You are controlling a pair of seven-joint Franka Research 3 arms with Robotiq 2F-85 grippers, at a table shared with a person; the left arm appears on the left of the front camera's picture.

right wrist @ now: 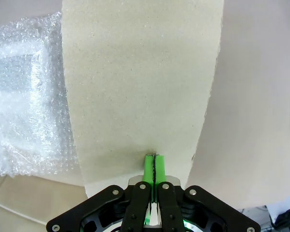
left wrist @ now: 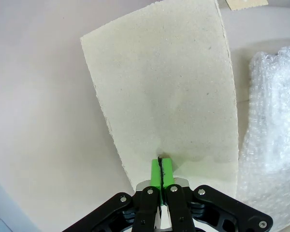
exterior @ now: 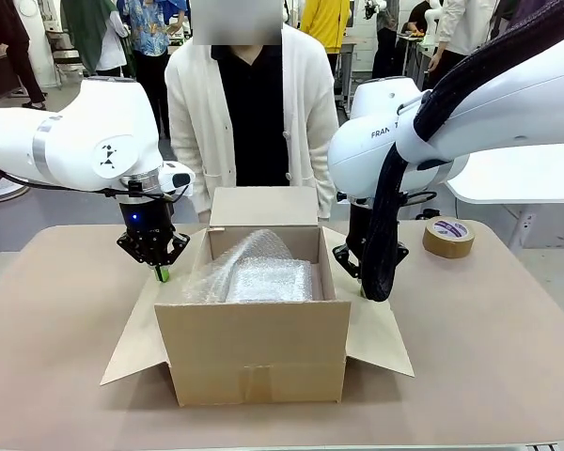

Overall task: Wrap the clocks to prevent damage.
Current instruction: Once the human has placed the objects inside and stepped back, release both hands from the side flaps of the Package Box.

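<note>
An open cardboard box stands mid-table with a bubble-wrap bundle inside; the clocks are hidden from sight. My left gripper is shut, its green tips pointing down at the box's left flap. In the left wrist view the shut pads sit at the near end of that flap, bubble wrap beside it. My right gripper is shut too, partly behind its black cable sleeve. Its closed tips meet the right flap, with bubble wrap alongside.
A person in a white cardigan stands at the far side behind the box's raised back flap. A roll of brown tape lies at the back right. Bare tabletop spreads to both sides of the box.
</note>
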